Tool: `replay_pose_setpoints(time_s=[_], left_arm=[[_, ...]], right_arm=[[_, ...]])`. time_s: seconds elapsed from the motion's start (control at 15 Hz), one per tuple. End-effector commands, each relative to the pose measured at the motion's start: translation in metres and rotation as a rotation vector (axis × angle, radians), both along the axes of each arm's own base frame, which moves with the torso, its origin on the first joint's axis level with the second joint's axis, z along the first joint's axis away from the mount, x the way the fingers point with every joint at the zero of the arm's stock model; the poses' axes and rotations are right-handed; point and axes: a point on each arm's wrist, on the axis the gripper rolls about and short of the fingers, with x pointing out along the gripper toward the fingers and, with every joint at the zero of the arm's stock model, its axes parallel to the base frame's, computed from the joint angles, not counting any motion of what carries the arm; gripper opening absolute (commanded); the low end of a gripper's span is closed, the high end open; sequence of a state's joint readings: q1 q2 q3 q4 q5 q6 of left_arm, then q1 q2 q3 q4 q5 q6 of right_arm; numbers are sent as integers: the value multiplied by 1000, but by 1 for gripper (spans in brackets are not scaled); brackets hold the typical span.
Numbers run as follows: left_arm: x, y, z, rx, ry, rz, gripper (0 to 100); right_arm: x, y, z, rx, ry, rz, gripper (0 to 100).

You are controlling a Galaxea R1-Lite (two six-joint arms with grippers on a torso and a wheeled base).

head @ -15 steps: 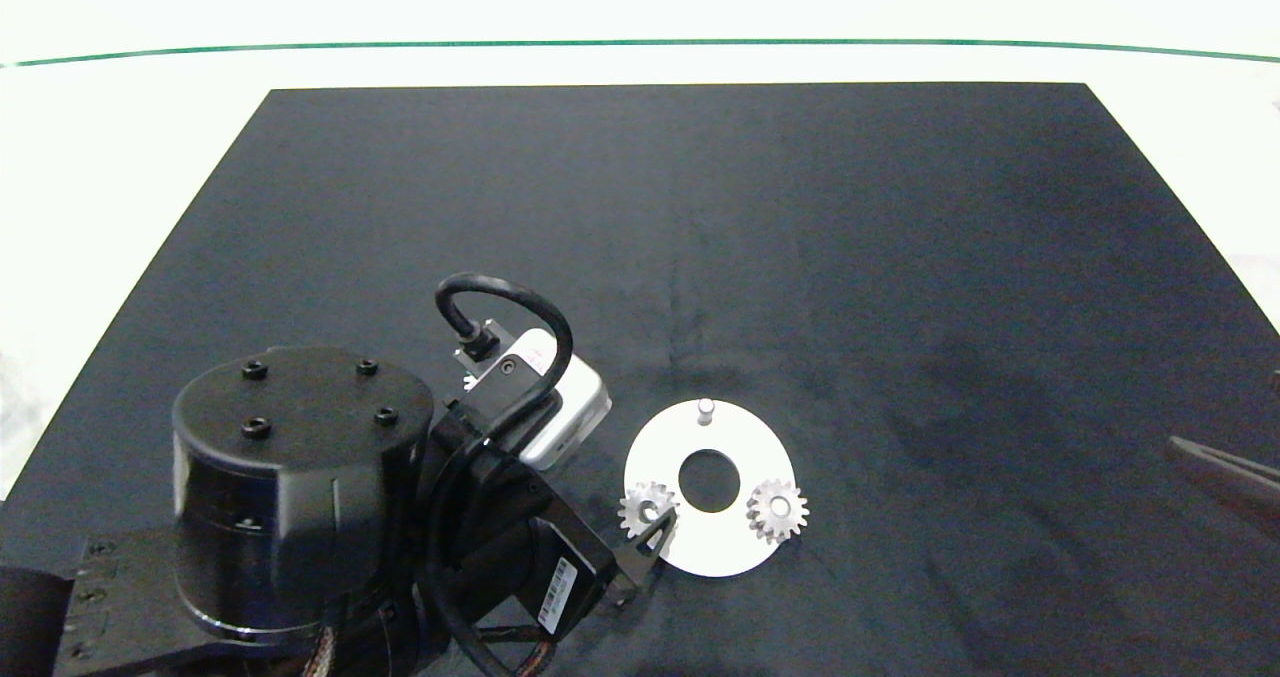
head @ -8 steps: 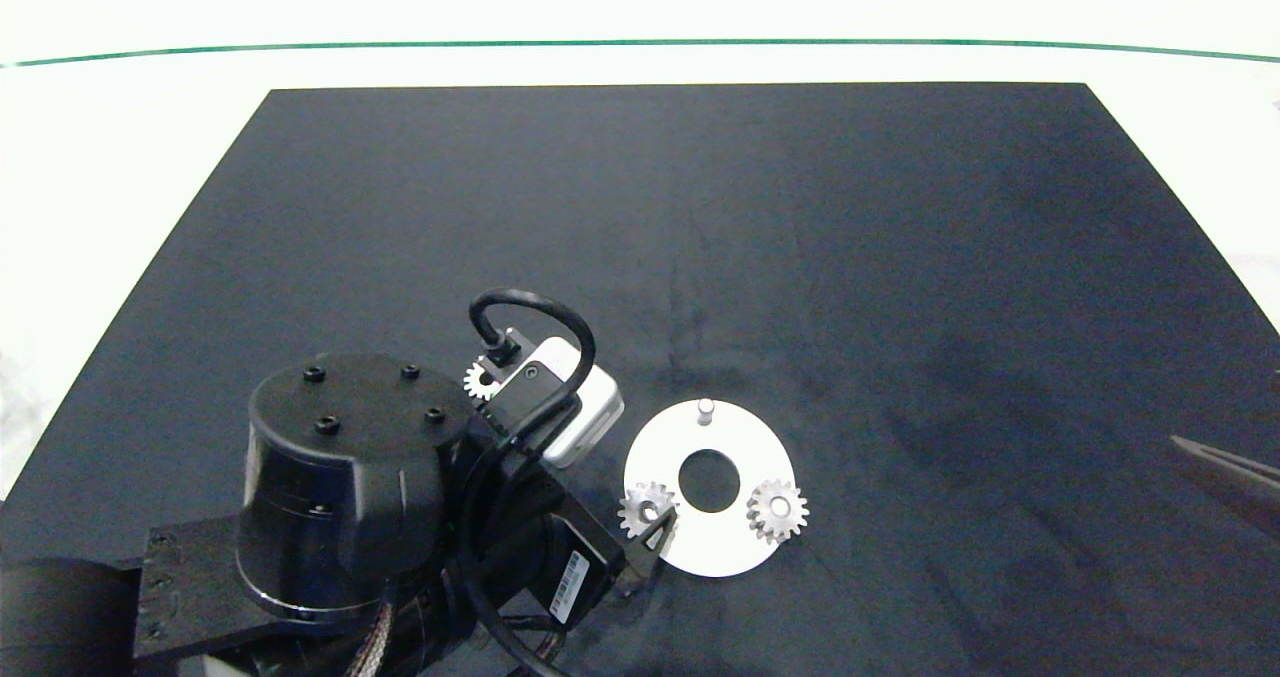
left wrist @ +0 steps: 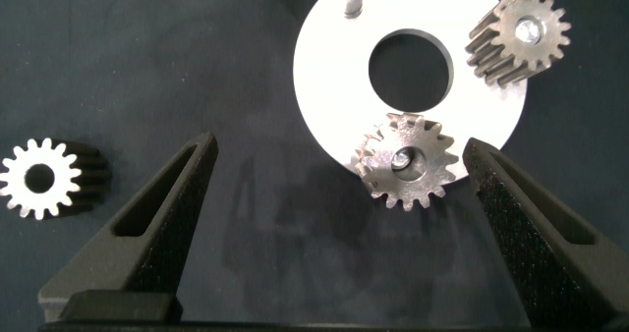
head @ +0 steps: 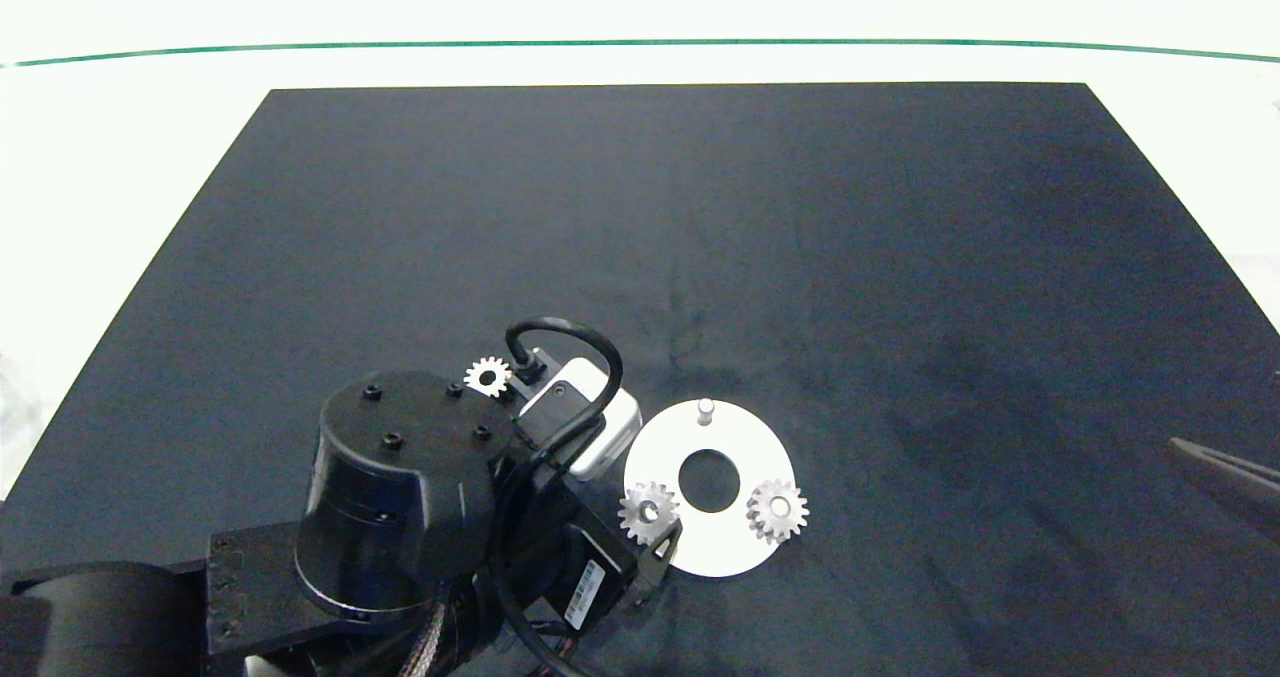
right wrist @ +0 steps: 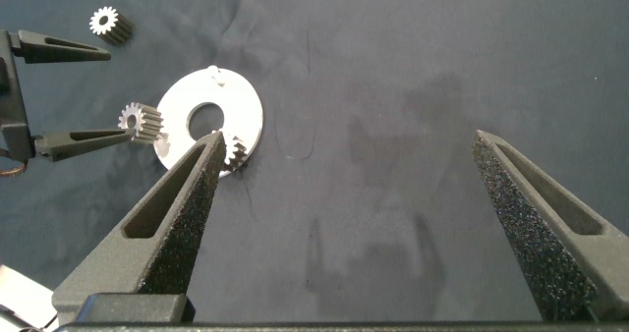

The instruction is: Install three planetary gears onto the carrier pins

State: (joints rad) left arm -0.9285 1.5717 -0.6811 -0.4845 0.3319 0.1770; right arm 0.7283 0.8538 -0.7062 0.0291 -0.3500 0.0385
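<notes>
The white disc (head: 735, 547) lies on the black mat with two gears on its pins, one (head: 648, 513) at its left and one (head: 777, 510) at its right. The far pin (head: 705, 410) stands bare. A third gear (head: 488, 376) lies loose on the mat, beside my left wrist. My left gripper (left wrist: 342, 145) is open, and the left-hand gear (left wrist: 408, 162) sits between its fingers, touching neither. The loose gear (left wrist: 44, 178) lies outside them. My right gripper (right wrist: 349, 140) hangs open and empty at the mat's right edge (head: 1225, 472).
My bulky left arm (head: 400, 497) covers the mat's near left corner. The mat (head: 700, 237) spreads wide beyond the disc, ringed by a white table with a green line (head: 640, 43) at the back.
My left arm has swung right, uncovering the loose gear. Its finger has drawn back off the left-hand gear, which stays on its pin. The right arm has not moved.
</notes>
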Motion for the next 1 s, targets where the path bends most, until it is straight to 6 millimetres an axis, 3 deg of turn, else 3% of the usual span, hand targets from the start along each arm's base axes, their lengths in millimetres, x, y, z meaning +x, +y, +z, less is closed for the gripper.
replay_pose_setpoints(time_s=[0.07,0.73,1.0], left_arm=[[3,-3,-4,15,4,4,100],[13,7,0,17,-15,47,100],[31,16,12,-14,-45,117,100]], right_arm=[[0,0,-1,0,1,-1,100],[0,0,-1,-1,4,3,100],[-1,-1,-2,0,3,3,100]])
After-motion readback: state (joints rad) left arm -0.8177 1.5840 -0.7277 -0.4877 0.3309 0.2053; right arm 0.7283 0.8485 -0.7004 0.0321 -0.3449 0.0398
